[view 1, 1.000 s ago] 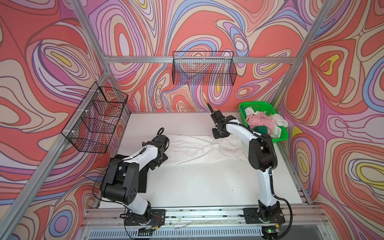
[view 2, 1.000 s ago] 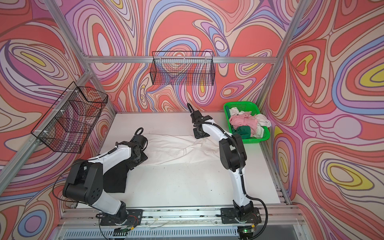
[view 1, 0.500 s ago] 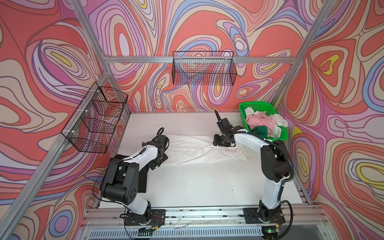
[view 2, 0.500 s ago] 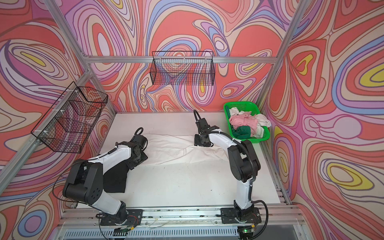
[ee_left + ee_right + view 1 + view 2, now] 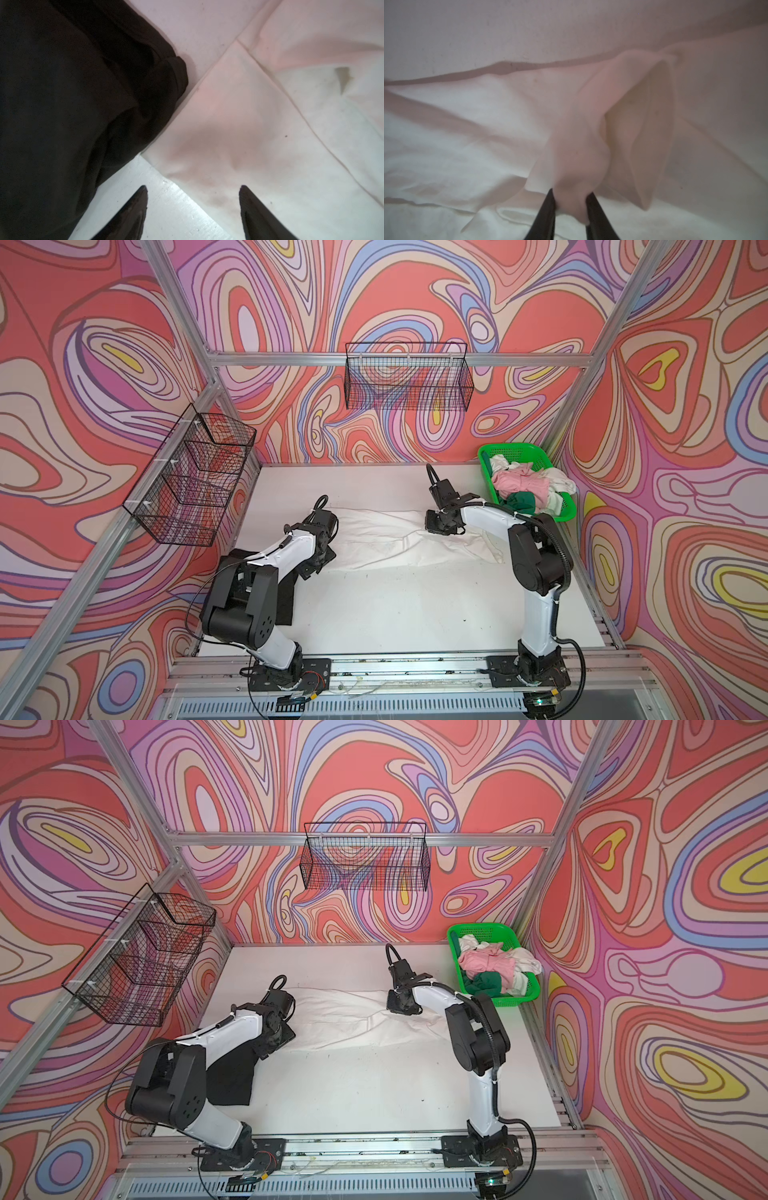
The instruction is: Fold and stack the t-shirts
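The off-white shirt [image 5: 386, 537] was spread lengthwise across the far half of the table [image 5: 395, 614], wrinkled and not yet folded. Near its end toward the basket, a bunch of cloth was pinched between the nearly closed jaws of the right gripper [image 5: 570, 195] and drawn up off the surface. The left gripper [image 5: 192, 188] was held low over the opposite corner. Its jaws stood wide apart with nothing between them, one tip over bare table and one over cloth.

The step was judged to be the taking of a hold for a first fold. A grip by the left gripper on its corner would be called for next, so that both ends could be lifted together and laid over.

The black shirt [image 5: 286, 593] lay just beside that corner, partly under the left arm, and could be caught up by mistake. Crumpled shirts [image 5: 517, 485] were heaped in the green basket [image 5: 519, 452] at the far right corner, not yet dealt with. Two wire baskets [image 5: 407, 381] were hung on the walls, well apart from the work.
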Robot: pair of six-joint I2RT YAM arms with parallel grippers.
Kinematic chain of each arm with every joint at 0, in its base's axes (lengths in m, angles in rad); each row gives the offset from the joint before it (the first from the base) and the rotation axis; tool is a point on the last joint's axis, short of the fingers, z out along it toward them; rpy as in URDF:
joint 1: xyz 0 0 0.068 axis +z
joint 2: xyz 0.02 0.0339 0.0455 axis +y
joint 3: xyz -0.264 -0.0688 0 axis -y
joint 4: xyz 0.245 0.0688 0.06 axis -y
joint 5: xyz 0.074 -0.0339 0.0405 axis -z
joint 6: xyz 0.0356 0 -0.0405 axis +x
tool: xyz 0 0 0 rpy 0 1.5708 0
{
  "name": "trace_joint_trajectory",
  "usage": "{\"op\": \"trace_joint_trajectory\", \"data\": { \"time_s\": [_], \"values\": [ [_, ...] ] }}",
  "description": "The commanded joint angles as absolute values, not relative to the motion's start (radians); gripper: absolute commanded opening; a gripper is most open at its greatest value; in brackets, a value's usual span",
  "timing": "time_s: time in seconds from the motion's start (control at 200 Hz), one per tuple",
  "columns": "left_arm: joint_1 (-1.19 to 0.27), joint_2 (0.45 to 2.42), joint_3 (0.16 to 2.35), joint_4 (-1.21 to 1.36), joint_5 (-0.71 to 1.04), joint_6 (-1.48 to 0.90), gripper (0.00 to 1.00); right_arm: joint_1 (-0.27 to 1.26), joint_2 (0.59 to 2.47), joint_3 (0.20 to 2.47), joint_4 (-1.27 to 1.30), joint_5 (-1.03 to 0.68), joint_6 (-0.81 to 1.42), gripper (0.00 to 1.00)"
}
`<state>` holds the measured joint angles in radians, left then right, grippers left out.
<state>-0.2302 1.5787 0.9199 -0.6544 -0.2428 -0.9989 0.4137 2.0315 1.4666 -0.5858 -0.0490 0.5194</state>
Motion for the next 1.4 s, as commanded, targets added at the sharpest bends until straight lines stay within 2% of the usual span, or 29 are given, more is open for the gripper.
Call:
{"op": "trace_joint_trajectory", "data": {
  "time_s": [0.0, 0.265, 0.596, 0.771, 1.016, 1.131, 1.392],
  "values": [
    [-0.235, 1.571, 0.91, -0.663, -0.252, -1.015, 0.72, 0.421, 2.05, 1.539, -0.589, -0.063, 0.531, 0.24],
    [-0.236, 1.575, 0.91, -0.662, -0.254, -1.015, 0.71, 0.473, 2.121, 1.625, -0.614, -0.084, 0.537, 0.27],
    [-0.235, 1.578, 0.914, -0.667, -0.256, -1.013, 0.72, 0.526, 2.155, 1.71, -0.648, -0.135, 0.506, 0.43],
    [-0.235, 1.572, 0.909, -0.665, -0.258, -1.012, 0.72, 0.495, 2.056, 1.648, -0.629, -0.08, 0.482, 0.48],
    [-0.235, 1.563, 0.918, -0.67, -0.253, -1.009, 0.71, 0.453, 2.0, 1.575, -0.684, 0.112, 0.418, 0.47],
    [-0.235, 1.565, 0.917, -0.67, -0.255, -1.009, 0.72, 0.452, 1.955, 1.506, -0.598, 0.053, 0.436, 0.46],
    [-0.236, 1.56, 0.912, -0.667, -0.256, -1.01, 0.72, 0.453, 2.071, 1.553, -0.539, -0.152, 0.461, 0.47]
  ]
}}
